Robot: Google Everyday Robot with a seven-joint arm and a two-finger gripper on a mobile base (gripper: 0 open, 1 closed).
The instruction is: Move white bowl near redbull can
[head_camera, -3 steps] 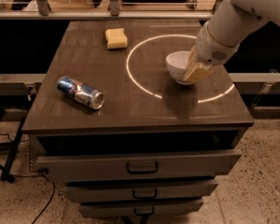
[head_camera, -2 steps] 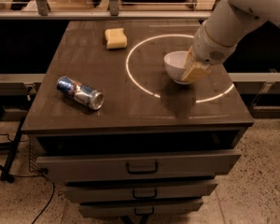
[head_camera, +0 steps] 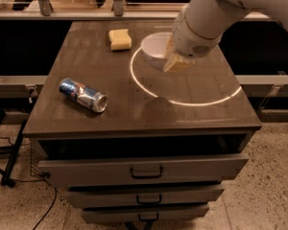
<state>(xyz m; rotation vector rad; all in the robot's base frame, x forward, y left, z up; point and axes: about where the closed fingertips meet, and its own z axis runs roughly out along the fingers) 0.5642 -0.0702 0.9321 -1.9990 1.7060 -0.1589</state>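
— Well, start at the left: what's on that table?

— One redbull can, lying on its side near the left edge. It's slim shiny metal, blue and silver, with its silver top pointing toward the front right. The tabletop under it is dark, flat and faintly glossy.

— And further along?

— One sponge toward the back, a pale yellow block, soft-looking, with squared corners. Just to its right is the one white bowl, round, deep and smooth, with a glossy glaze. It hangs over the left part of a thin ring of light on the surface, well apart from the can.

— Where's the gripper?

— At the bowl's right rim, reaching down from the thick white arm at the upper right. Its tan jaws are closed on the rim, so the bowl sticks out to the left of them. The bowl's base is off the table.

— Anything below?

— Three grey drawers, stacked, each with a dark handle.
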